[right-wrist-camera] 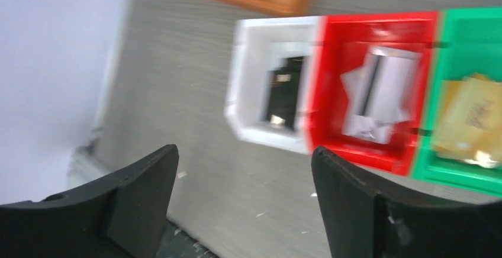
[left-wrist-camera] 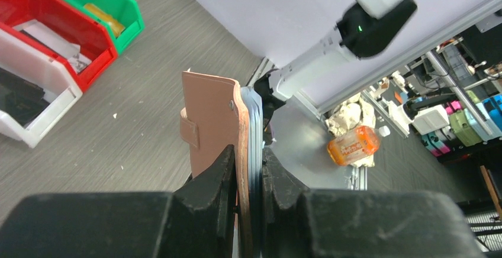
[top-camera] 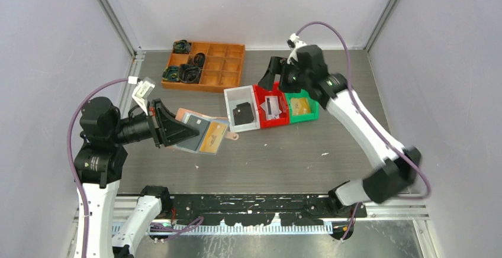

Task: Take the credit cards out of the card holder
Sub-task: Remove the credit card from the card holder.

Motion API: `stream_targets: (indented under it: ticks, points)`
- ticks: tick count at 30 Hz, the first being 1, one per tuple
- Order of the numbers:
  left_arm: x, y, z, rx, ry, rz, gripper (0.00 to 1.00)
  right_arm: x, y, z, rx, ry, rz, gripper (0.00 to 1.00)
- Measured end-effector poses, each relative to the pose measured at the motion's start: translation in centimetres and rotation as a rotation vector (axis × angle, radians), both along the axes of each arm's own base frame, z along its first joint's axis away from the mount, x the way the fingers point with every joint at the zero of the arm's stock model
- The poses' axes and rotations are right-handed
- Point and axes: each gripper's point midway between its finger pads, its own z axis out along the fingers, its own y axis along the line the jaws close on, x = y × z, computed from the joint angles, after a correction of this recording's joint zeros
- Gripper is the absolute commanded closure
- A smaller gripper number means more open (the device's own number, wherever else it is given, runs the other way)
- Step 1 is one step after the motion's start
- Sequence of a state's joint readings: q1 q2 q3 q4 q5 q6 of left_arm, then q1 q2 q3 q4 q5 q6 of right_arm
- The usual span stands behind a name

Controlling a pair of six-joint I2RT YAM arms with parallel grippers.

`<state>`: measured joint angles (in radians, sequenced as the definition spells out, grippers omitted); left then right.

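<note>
Toward the left edge of the worktop, about midway back, my left gripper [top-camera: 190, 132] was clenched on the card holder [top-camera: 204, 132]. Its pink cover and clear bluish sleeves were pinched together between both fingers [left-wrist-camera: 216, 181]. On the left wrist camera the holder stood on edge in the jaws, with the snap tab on the cover side facing the bins and the sleeves on the other side. From above I could see an orange credit card [top-camera: 214, 138] and a bluish card [top-camera: 192, 136] in the sleeves. The holder hung well clear of the worktop.

Near the middle of the worktop three small bins sat touching in a row. The white bin [top-camera: 237, 90] held a black lumpy item [top-camera: 243, 115], the red bin [top-camera: 258, 92] held white dark-striped cards [top-camera: 272, 107], and the green bin [top-camera: 314, 113] held a yellow-tan packet [top-camera: 300, 107]. My right gripper [top-camera: 278, 76] hung just beyond them toward the far edge, released, with its fingers [right-wrist-camera: 142, 187] spread wide and nothing between them. That wrist view was blurred.

An orange compartment tray [top-camera: 204, 86] lay toward the far-left corner, well apart from the holder.
</note>
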<state>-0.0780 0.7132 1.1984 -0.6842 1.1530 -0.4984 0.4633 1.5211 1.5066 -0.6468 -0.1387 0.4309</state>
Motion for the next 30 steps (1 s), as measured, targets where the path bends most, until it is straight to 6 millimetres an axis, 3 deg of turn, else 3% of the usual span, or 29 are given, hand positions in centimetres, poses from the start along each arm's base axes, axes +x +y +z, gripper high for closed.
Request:
stream_targets:
  ticks: [3,5,8,10,16,23,26,30]
  points:
    - [0.2,-0.1,1.1,-0.031,-0.008,0.006,0.93,-5.2,2.2,5.6,0.268,-0.13,0.103,0.0]
    - [0.4,-0.2,1.9,-0.052,-0.017,0.007,0.93,-9.4,4.2,7.9,0.438,-0.199,0.208,0.01]
    - [0.8,-0.3,2.8,-0.079,-0.011,0.009,0.94,-15.1,7.2,9.5,0.641,-0.233,0.371,0.0]
    - [1.1,-0.4,3.2,-0.097,0.003,0.01,0.94,-17.4,8.9,9.9,0.729,-0.228,0.451,0.0]
    - [1.5,-0.6,3.9,-0.133,0.045,0.009,0.94,-20.7,12.3,9.8,0.896,-0.215,0.583,0.0]
    - [1.4,-0.6,4.5,-0.15,0.049,0.007,0.94,-23.1,14.8,10.8,1.025,-0.237,0.677,0.03]
    - [1.4,-0.6,4.6,-0.153,0.049,0.006,0.94,-23.8,15.1,11.5,1.085,-0.246,0.705,0.14]
    - [1.4,-0.6,4.7,-0.153,0.042,0.007,0.94,-24.1,15.0,12.4,1.138,-0.251,0.717,0.46]
